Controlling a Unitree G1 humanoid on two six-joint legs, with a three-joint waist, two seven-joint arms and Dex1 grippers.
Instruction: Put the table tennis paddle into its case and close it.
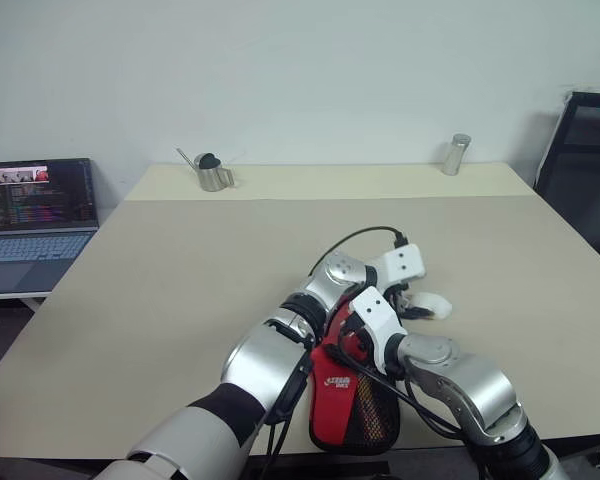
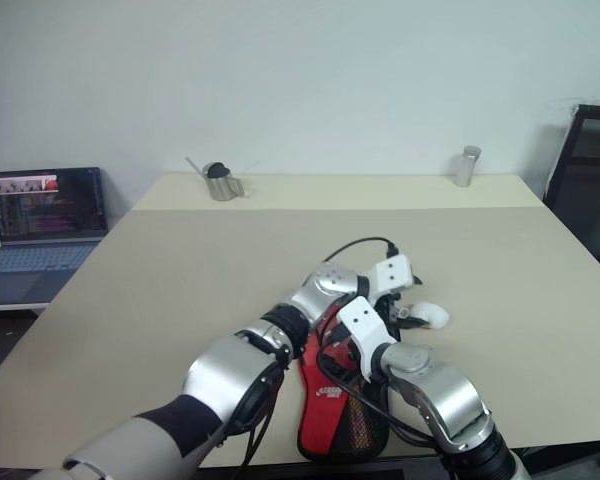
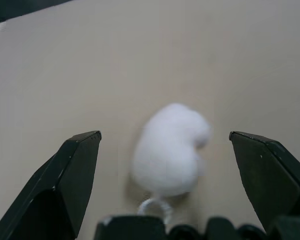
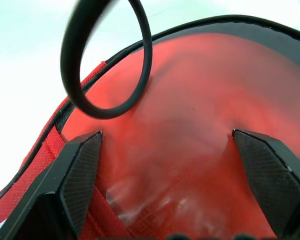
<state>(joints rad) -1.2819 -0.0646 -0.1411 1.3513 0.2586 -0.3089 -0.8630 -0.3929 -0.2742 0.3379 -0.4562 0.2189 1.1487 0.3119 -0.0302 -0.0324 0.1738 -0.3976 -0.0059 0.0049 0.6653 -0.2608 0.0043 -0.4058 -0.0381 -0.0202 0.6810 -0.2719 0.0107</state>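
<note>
Case (image 1: 352, 405) of red fabric with a white logo and a black mesh panel lies at the near edge of the beige table (image 1: 180, 290), directly in front of me and partly under my two arms. Whether the paddle sits inside it I cannot tell. In my right wrist view the red surface of the case spreads close between my fingers (image 4: 77, 175), with its black-edged rim curving around it and a loop of black cable (image 4: 107, 60) hanging in front. My right gripper (image 4: 172, 165) stands wide apart just over this red surface and holds nothing. My left gripper (image 3: 165, 170) reaches across to the right, past the far end of the case, and is likewise spread wide with nothing in it; between its fingers a small white fluffy tag (image 3: 170, 150) with a thin white loop lies on the bare tabletop, also seen in the head views as a white blob just beyond my left wrist. Farther out, a small metal jug (image 1: 212, 172) and a metal cylinder (image 1: 457, 154) stand near the far table edge, well apart. An open laptop (image 1: 38, 215) rests on a separate surface to the left, and a dark chair (image 1: 585, 170) stands at the right.
</note>
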